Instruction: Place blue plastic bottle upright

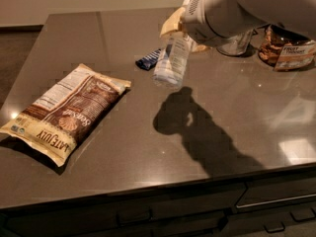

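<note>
Blue plastic bottle (pixel 171 62): held clear of the countertop (pixel 232 112), not resting on it. The blue plastic bottle hangs directly below the gripper (pixel 181 33), tilted, with its lower end angled down toward the front edge of the counter and its upper end inside the gripper. Which end carries the cap cannot be told from this position.

Gripper: located over the rear middle of the countertop, at the end of a white arm (pixel 232 9) that enters from the upper right. The tan fingers (pixel 172 23) are closed against the upper part of the bottle, and nothing else is in their hold.

Shadow (pixel 190 127): the arm and bottle cast a dark shadow on the countertop below the gripper, toward the front edge.

Other items:
- Small dark blue snack bar wrapper (pixel 148 60): flat on the surface, just beside the bottle on the side away from the arm.
- Chip bag (pixel 69 112): flat on the surface, well apart from the gripper, beyond the wrapper and nearer the front edge.
- Glass container (pixel 238 43): behind the arm, partly hidden.
- Brown labelled jar (pixel 287 49): farther along the same side, near the rear corner.
</note>
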Controlling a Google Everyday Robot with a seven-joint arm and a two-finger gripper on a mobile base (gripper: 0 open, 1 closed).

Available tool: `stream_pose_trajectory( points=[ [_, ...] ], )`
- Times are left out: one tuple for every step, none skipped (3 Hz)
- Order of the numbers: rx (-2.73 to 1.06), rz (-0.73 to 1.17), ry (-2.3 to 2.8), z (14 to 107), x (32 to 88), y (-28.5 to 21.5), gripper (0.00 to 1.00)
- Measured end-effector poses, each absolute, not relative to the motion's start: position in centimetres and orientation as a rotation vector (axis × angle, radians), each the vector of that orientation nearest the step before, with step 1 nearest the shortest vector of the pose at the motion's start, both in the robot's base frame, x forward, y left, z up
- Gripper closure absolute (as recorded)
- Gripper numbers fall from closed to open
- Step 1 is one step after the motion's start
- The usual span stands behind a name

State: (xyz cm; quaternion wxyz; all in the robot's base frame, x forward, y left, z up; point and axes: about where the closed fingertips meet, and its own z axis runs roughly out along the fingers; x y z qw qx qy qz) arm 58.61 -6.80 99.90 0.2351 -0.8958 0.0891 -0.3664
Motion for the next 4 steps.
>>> stream_pose_trajectory(
  points=[
    [-2.376, -1.129, 0.109, 99.9, 58.5, -6.0, 1.00],
    [-2.289, -1.250, 0.013, 100.5, 58.8, -5.4, 1.00],
    [-2.253, -1.310, -0.038, 101.1, 59.2, -5.3, 1.00],
    [-2.248, -1.320, -0.047, 101.2, 59.3, -5.3, 1.00]
  ],
)
